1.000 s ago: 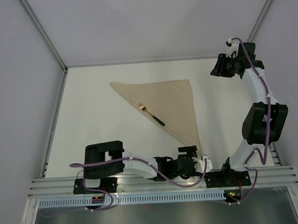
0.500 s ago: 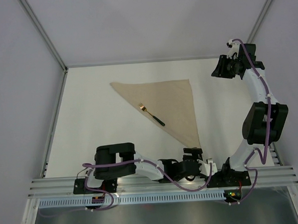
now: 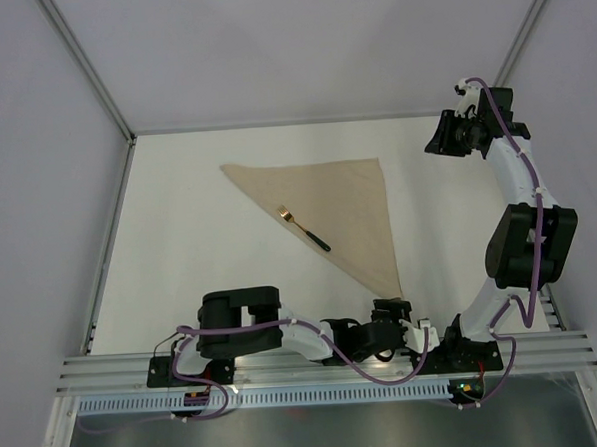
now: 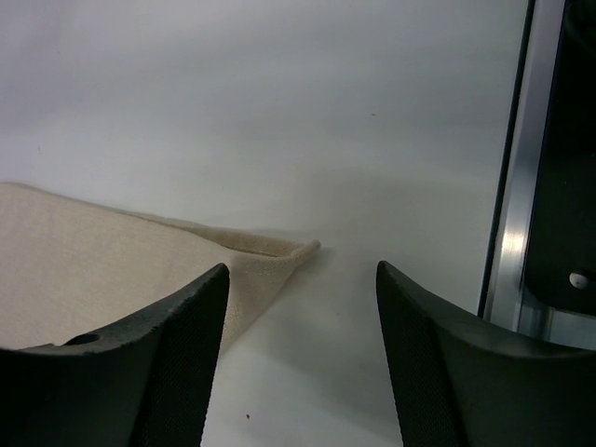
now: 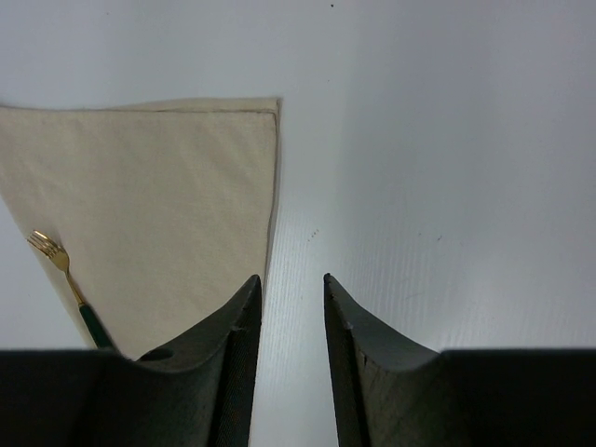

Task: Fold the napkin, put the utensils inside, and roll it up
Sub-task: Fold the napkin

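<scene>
The folded napkin [image 3: 342, 196] lay on the tabletop [image 3: 179, 240], fork [image 3: 304, 228] along its long edge; the left claw [image 4: 300, 275] gaped empty at its near corner, probably to start rolling; right claw [image 5: 291, 279] part-open, empty

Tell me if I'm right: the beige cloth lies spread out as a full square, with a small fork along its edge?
Not quite. The napkin lies folded into a triangle, not spread as a full square; the top view shows its three corners. The rest holds: the small fork does lie along its long slanted edge.
</scene>
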Robot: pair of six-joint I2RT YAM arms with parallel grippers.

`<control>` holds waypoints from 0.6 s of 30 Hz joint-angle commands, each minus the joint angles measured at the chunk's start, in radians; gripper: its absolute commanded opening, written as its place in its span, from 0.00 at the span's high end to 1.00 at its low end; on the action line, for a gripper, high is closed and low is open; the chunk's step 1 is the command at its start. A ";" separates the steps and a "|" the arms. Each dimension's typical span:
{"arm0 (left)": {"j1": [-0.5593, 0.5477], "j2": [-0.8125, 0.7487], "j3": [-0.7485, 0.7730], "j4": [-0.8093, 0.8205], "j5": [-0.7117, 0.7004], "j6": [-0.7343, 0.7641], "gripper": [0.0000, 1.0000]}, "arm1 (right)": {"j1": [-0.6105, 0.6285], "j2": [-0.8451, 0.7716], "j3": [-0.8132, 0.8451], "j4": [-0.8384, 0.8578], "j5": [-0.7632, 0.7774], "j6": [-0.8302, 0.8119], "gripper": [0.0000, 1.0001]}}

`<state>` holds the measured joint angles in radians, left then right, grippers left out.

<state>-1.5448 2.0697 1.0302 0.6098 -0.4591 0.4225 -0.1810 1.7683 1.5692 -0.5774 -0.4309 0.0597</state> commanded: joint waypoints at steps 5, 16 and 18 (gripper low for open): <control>0.012 0.024 0.024 0.025 0.040 -0.002 0.39 | -0.006 -0.017 -0.003 0.008 0.012 0.026 0.63; 0.041 0.021 0.027 0.007 0.059 -0.041 0.58 | -0.006 -0.018 -0.006 0.007 0.014 0.025 0.65; 0.045 0.020 0.030 0.005 0.062 -0.045 0.60 | -0.006 -0.018 -0.006 0.007 0.014 0.026 0.65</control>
<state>-1.5101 2.0838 1.0332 0.6014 -0.4286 0.4183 -0.1810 1.7683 1.5642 -0.5766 -0.4286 0.0597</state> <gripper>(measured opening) 0.412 0.355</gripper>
